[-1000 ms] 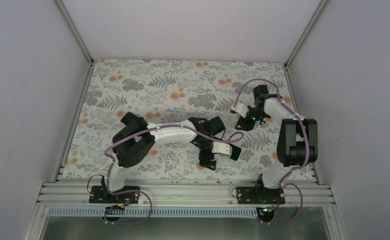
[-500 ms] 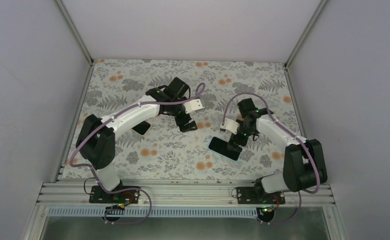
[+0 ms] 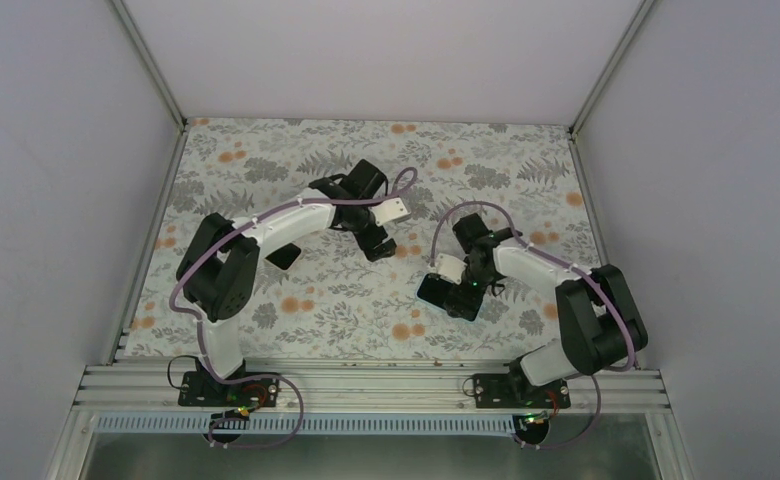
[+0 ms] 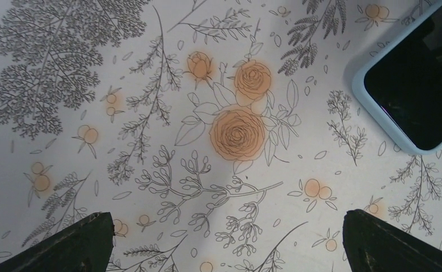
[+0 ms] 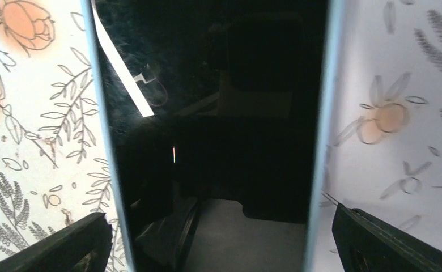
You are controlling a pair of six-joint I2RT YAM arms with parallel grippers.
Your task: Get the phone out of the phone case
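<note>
Phone (image 5: 207,113) glossy black, pale-blue case (image 5: 319,141) rim | left end effector (image 4: 230,243) wide | right end effector (image 5: 224,243) wide

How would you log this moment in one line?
left gripper: open, over bare tablecloth | right gripper: open, over phone | phone: inside case, flat on tablecloth

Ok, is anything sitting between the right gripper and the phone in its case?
Nothing visible does. The right gripper hangs open directly over the phone, its fingers outside both long edges of the light blue case. Only the patterned table shows on either side.
</note>
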